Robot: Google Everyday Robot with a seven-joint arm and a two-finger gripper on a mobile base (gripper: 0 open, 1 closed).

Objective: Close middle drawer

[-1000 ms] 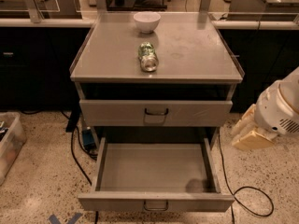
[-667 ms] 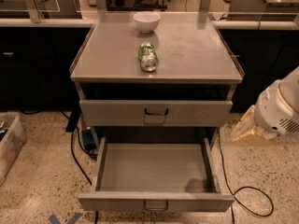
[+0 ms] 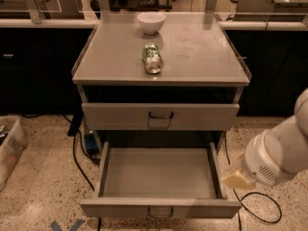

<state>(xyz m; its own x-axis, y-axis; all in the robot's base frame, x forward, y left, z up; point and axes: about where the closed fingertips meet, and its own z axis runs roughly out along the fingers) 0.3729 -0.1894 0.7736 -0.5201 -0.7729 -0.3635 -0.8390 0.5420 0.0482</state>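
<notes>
The middle drawer is a wide grey metal drawer pulled far out of the cabinet, and its inside is empty. Its small dark loop handle sits at the centre of the low front panel. Above it, the taller-fronted top drawer is pushed in. The lowest drawer is hidden beneath the open one. My gripper is at the end of the white arm, just outside the open drawer's right side wall near its front corner. It holds nothing that I can see.
A white bowl and a green can lying on its side rest on the cabinet top. Black cables lie on the speckled floor to the right and left. A clear bin stands at the far left.
My arm has moved down and to the left, bringing the gripper closer to the open drawer's right side. The drawers, bowl and can have not moved.
</notes>
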